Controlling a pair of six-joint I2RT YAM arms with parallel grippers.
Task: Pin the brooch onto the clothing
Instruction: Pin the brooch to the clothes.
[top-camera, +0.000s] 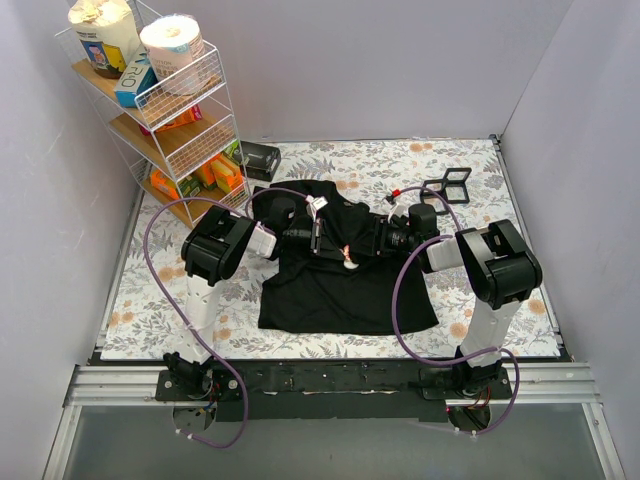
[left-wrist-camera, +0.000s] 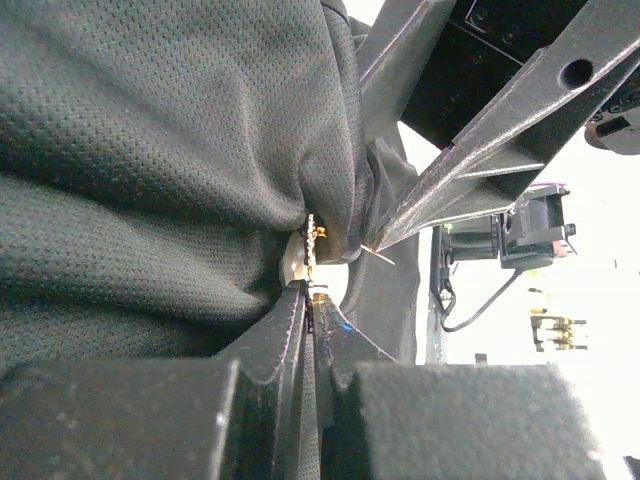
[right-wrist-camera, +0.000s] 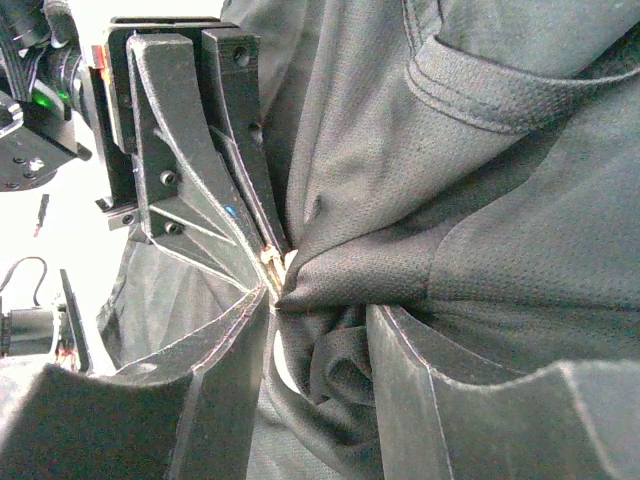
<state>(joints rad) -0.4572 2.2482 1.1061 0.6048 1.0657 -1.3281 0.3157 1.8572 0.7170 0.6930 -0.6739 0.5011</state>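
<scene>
Got my right claw part open around a bunched fold of the black T-shirt, I guess so my left claw, pinched shut on the brooch, gets firm fabric to pin into.

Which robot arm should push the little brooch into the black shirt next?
Left, probably. The left tool is shut on the brooch, touching the bunched T-shirt. The right tool only has shirt cloth between its fingers, so it seems better for steadying.
</scene>
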